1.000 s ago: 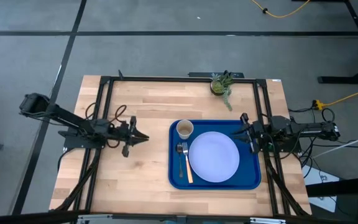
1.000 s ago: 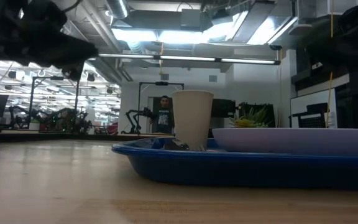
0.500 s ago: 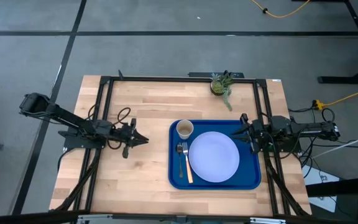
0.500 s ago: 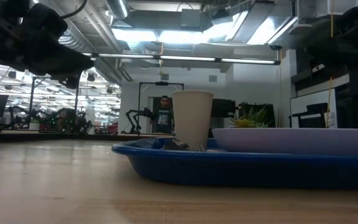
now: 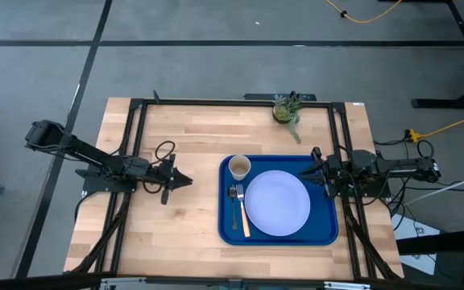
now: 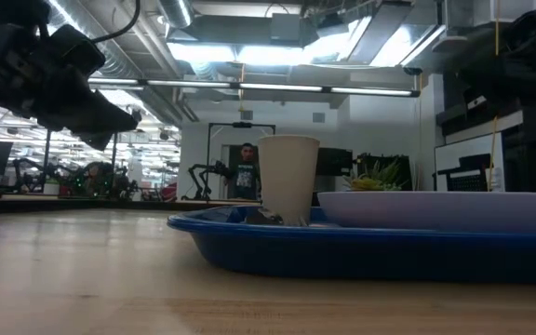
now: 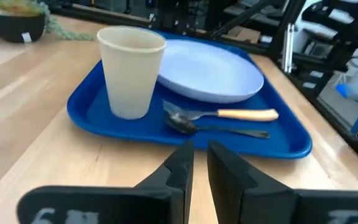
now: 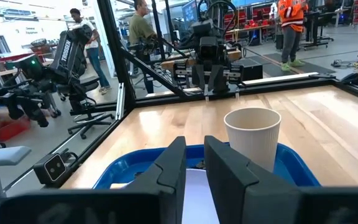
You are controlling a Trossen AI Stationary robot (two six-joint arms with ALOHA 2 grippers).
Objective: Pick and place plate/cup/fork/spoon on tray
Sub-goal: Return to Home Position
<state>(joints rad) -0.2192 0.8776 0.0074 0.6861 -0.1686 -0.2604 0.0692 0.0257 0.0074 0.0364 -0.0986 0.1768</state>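
Observation:
The blue tray (image 5: 225, 229) lies on the wooden table's right half. On it rest the pale plate (image 5: 277, 203), the tan cup (image 5: 239, 167) standing upright at its far left corner, the orange-handled fork (image 5: 241, 213) and the dark spoon (image 7: 229, 130) beside the fork. My left gripper (image 5: 187, 180) is shut and empty, above the bare table left of the tray, pointing toward it. My right gripper (image 5: 316, 170) is shut and empty, over the tray's right rim.
A small green potted plant (image 5: 287, 109) stands at the table's far edge. Black frame rails (image 5: 135, 129) run along the table's left, right and far sides. People stand in the room beyond the table (image 8: 143, 25). Bare wood lies left of the tray.
My left gripper has sunk a little toward the table and tipped its fingers downward, drawing slightly back toward the table's left edge. It stays shut.

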